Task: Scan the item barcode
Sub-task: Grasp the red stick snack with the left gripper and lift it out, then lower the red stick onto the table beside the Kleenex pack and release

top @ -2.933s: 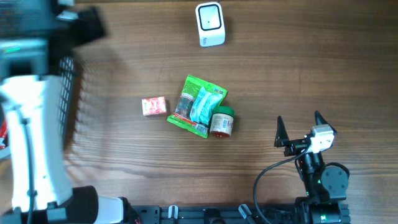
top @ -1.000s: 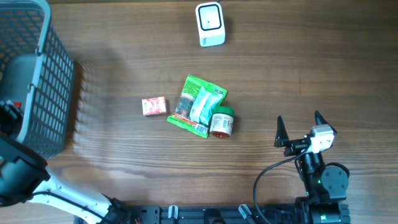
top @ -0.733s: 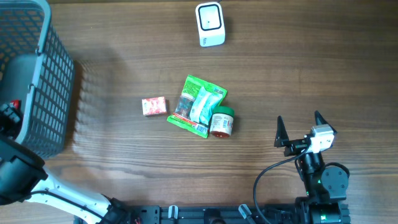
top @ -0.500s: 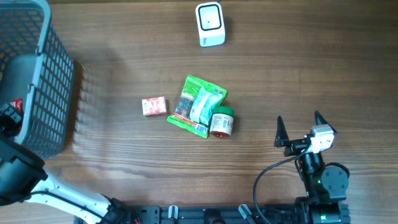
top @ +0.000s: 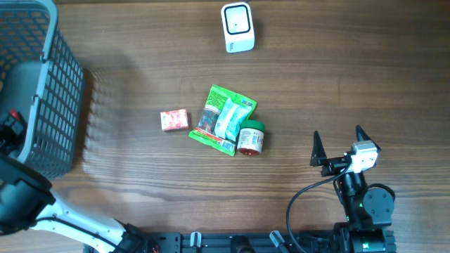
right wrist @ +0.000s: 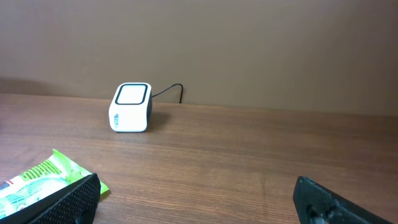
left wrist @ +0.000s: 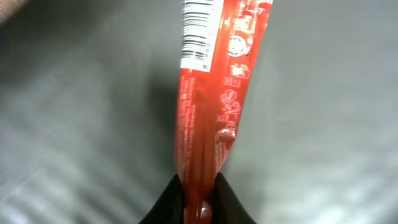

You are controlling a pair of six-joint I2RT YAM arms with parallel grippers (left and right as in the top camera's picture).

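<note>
Packet (left wrist: 208, 93) of glossy, crinkled red film sits clamped in left pincer (left wrist: 198, 193); right pincer (top: 337, 139) stands apart.

Left arm (top: 17, 200) reaches in along the overhead view's left edge, the left gripper (left wrist: 199, 190) with jaws pinched tight on a red packet (left wrist: 208, 99). The right gripper (top: 337, 133) sits lower right, jaws spread wide, holding nothing.

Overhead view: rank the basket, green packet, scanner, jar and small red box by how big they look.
1. basket, by far the largest
2. green packet
3. scanner
4. jar
5. red box
The jar and the box look close in size; the jar only just edges it.
</note>
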